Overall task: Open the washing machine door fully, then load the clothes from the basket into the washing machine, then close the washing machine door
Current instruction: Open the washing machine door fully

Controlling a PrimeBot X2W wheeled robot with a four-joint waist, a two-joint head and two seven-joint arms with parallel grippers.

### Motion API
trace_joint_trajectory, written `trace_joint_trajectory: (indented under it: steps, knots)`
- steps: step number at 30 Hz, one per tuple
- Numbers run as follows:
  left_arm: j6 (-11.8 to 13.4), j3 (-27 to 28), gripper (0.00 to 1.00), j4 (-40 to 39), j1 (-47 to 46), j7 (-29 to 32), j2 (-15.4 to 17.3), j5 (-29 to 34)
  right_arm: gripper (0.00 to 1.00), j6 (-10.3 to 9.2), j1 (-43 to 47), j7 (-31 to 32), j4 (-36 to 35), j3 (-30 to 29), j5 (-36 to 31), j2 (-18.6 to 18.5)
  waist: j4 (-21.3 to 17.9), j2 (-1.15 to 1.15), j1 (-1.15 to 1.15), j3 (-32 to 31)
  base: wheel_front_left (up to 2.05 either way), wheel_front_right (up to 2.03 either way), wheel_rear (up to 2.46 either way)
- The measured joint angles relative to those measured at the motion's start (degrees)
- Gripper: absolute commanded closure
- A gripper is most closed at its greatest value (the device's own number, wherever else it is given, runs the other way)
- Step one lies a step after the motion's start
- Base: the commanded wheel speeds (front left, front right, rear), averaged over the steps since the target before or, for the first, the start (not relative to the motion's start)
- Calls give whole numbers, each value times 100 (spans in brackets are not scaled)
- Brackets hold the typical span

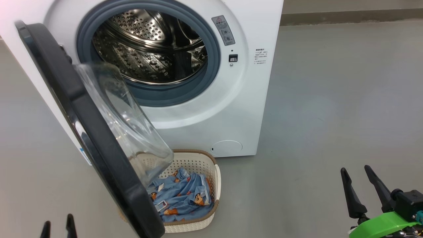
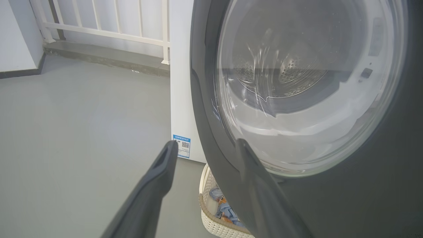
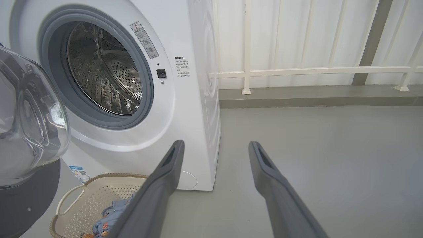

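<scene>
Grey floor (image 1: 330, 99); the washing machine door (image 1: 99, 155) stands open at the left of the frame, overlapping the basket (image 1: 198, 162) (clothes (image 1: 185, 198) inside). The left gripper (image 1: 57, 220) and right gripper (image 1: 355, 169) gape wide, empty.

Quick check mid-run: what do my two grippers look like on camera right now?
The left gripper and right gripper each have two long, dark fingers, tapering, with a slot-like recess near the tip. Behind the right one sit a black block, a bright green mount and a small teal connector.
</scene>
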Motion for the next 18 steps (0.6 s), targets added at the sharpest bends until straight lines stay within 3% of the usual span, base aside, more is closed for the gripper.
trace_joint_trajectory:
  steps: [1, 2, 3, 18]
  knots:
    - [0, -1, 31, 0, 0, 0, 0, 0, 0, 0, 0, 0, 0, 0, 0, 1, 0, 0, 0, 0, 0, 0, 0]
    - [1, -3, 60, -1, 0, 0, 0, 0, 0, 0, 0, 0, 0, 1, 0, 4, 0, 0, 0, 0, 0, 0, 0]
    - [0, -9, 100, -1, 0, 0, 0, -1, 0, 0, 0, 0, 0, 2, 0, 8, 0, 0, 0, -1, 0, 0, 0]
    - [0, 97, 100, -30, 0, 0, -29, -47, 0, 0, -1, 0, 0, 11, -108, 18, 23, 0, 0, -4, 0, 0, 0]
